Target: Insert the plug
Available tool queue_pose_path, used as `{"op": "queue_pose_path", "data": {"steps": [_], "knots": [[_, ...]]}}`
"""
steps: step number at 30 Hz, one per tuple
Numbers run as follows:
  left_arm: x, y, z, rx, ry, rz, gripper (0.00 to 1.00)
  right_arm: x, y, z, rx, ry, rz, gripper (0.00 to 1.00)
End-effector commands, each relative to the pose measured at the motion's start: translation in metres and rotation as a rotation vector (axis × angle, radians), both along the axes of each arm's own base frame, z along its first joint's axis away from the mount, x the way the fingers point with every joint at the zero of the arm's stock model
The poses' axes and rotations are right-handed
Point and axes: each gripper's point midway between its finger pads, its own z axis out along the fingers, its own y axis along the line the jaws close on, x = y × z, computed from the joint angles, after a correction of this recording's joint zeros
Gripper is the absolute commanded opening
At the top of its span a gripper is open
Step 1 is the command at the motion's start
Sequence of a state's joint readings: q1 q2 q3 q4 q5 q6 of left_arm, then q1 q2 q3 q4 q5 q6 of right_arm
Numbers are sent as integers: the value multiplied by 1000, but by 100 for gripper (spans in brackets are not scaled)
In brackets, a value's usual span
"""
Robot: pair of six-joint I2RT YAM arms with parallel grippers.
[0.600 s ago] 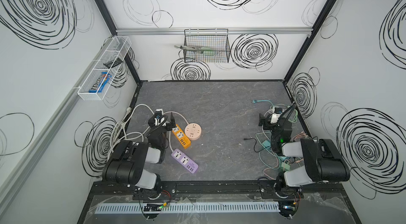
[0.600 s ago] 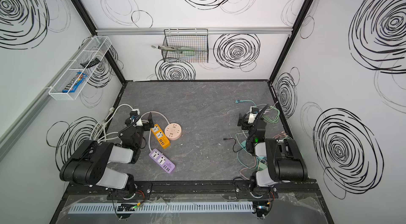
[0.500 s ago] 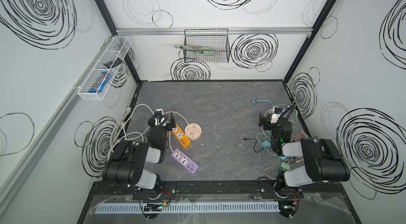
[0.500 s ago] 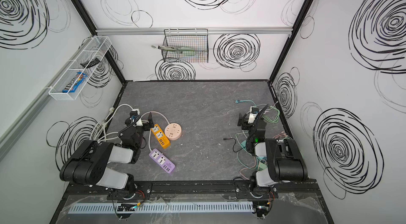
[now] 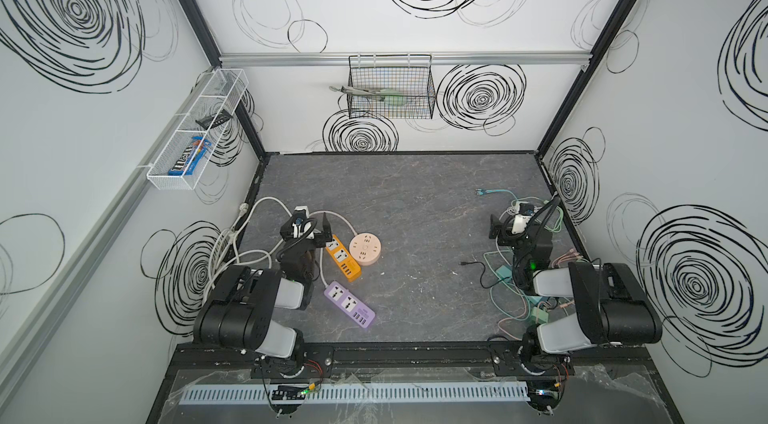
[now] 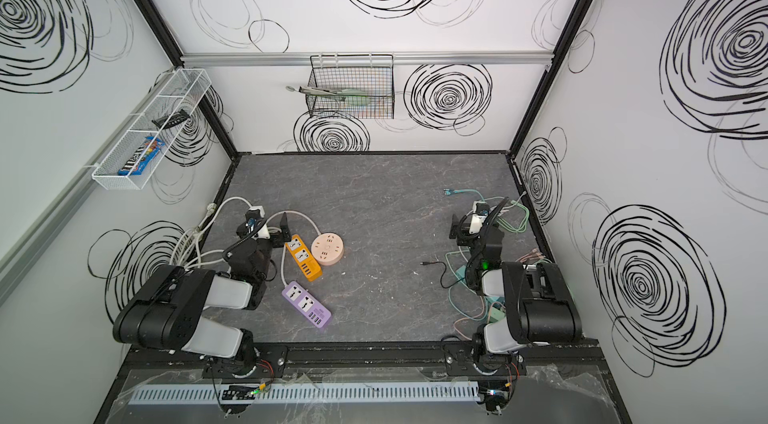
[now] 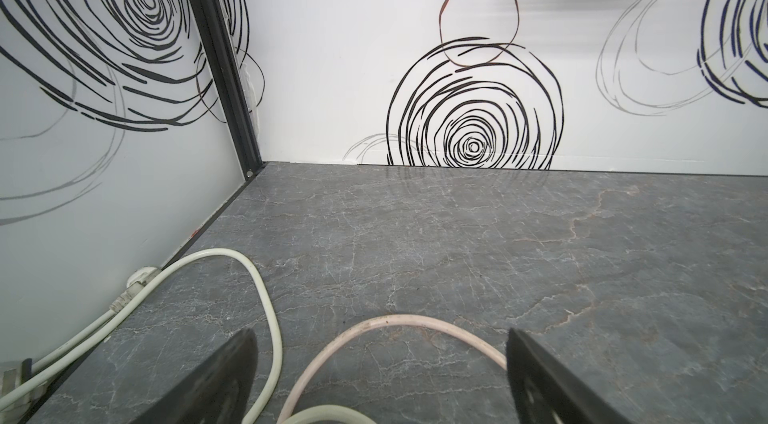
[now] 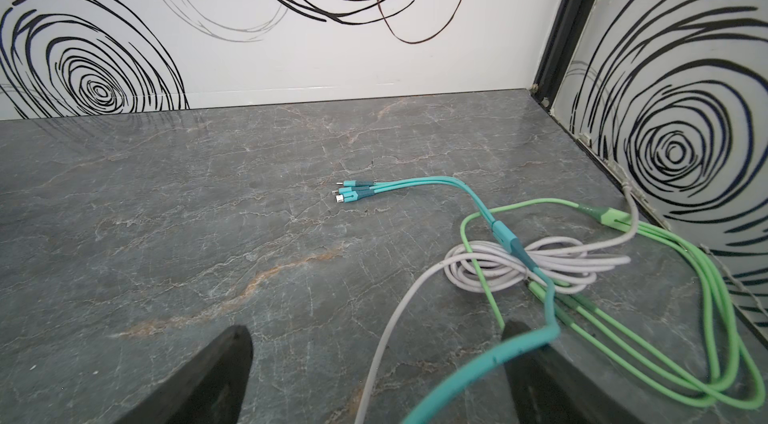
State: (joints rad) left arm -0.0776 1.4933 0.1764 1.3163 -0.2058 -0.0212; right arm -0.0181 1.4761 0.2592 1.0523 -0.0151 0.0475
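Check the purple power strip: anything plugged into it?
Empty. In both top views the purple power strip shows both sockets uncovered, with no plug or cable sitting on its face.

on my back wall a black wire basket (image 5: 415, 110) is hanging, with something pale green (image 5: 392, 97) lying in it. a white mesh shelf (image 5: 170, 183) is sitting on my side wall, holding a blue candy pack (image 5: 189, 156) and a small black thing (image 5: 212, 122). a grey slotted strip (image 5: 374, 393) is running along the front, below my marbled tabletop (image 5: 415, 201).
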Motion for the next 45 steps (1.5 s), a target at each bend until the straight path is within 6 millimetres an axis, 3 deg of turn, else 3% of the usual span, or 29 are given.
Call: {"op": "queue_pose_path", "data": {"steps": [1,17,20,24,29,33,36,41,45], "knots": [[1,1,17,-9,-73,2,96,5,0,9,1,-32,-4,97],[1,0,18,-24,-77,-37,96,7,5,11,11,-31,49,97],[3,2,22,-25,-66,-24,96,8,-5,13,28,-15,-5,97],[1,11,38,-16,-64,74,96,16,-24,27,106,50,-74,97],[-5,37,71,-100,-77,417,96,19,-42,36,227,119,-180,97],[5,5,92,-225,-85,397,96,15,-38,42,373,138,-207,97],[16,-33,93,-264,-9,327,96,12,-16,45,500,172,-106,97],[24,-105,67,-346,209,78,96,-3,33,46,598,240,117,97],[16,-134,42,-374,348,-42,96,-22,61,39,618,303,210,97]]}}
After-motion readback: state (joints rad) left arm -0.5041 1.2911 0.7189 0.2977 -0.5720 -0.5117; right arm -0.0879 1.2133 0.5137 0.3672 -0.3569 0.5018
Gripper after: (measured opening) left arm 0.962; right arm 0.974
